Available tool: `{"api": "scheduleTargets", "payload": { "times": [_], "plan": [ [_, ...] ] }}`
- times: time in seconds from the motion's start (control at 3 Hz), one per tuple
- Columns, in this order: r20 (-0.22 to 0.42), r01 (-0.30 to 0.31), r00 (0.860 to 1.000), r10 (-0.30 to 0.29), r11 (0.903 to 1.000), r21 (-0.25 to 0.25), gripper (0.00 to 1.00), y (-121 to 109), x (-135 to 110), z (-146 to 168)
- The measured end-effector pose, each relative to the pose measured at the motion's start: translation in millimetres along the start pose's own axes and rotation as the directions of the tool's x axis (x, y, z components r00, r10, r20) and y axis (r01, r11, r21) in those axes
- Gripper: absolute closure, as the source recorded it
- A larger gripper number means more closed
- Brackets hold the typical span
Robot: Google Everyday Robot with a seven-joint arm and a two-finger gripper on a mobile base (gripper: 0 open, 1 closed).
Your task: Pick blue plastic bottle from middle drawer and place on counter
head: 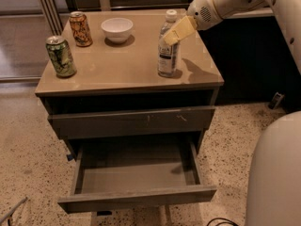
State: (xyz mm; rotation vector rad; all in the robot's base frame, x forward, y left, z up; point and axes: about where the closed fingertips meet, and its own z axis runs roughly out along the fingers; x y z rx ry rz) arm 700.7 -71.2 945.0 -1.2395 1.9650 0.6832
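Observation:
The blue plastic bottle (168, 53) stands upright on the counter (117, 65), near its right edge. It is clear, with a white cap and a white label with dark print. My gripper (178, 31) reaches in from the upper right and sits at the bottle's neck and shoulder, covering part of them. The middle drawer (136, 199) is pulled out below, and its inside shows nothing in it.
A green can (60, 56) stands at the counter's left edge, with an orange can (80, 28) and a white bowl (117, 29) at the back. The scratched drawer front (131, 121) above the open drawer is shut. My white body (275, 173) fills the lower right. The floor is speckled.

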Motion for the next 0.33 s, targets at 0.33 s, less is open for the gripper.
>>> {"api": "scheduleTargets", "payload": {
  "times": [0.33],
  "plan": [
    [0.000,0.000,1.000,0.000,1.0000,0.000,0.00,0.0,0.0,0.0]
  ]
}}
